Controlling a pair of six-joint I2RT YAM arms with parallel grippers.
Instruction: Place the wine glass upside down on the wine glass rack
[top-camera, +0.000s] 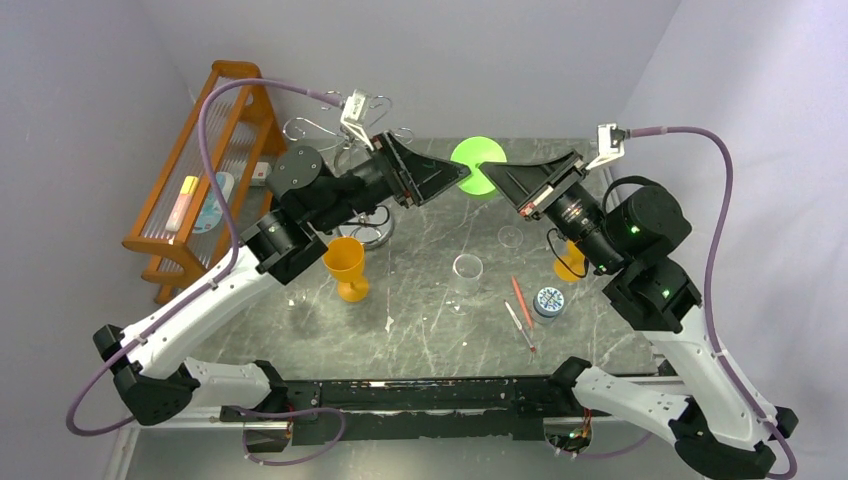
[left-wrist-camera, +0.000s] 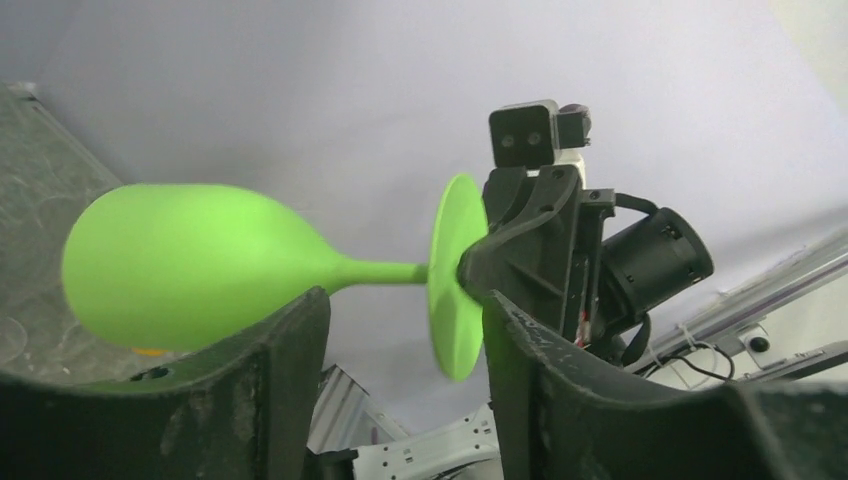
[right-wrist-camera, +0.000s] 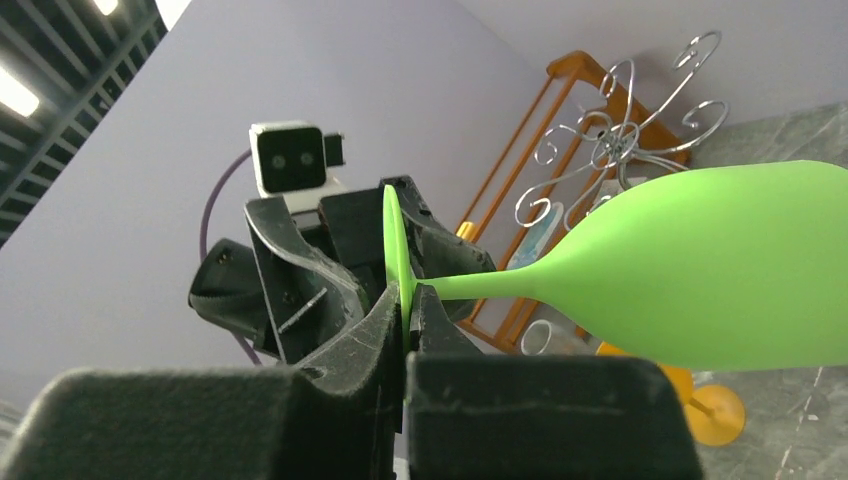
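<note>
While my right claw (right-wrist-camera: 406, 300) clamps the foot of the lime-green plastic wine glass (right-wrist-camera: 700, 262), left claw (left-wrist-camera: 400, 318), apart, straddles its upright stem.

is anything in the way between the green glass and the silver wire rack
Yes: in the top view the left gripper and its wrist lie directly between the green wine glass and the wine glass rack, its open fingers around the stem and foot. The right gripper grips the glass's foot. No other object shows in between.
</note>
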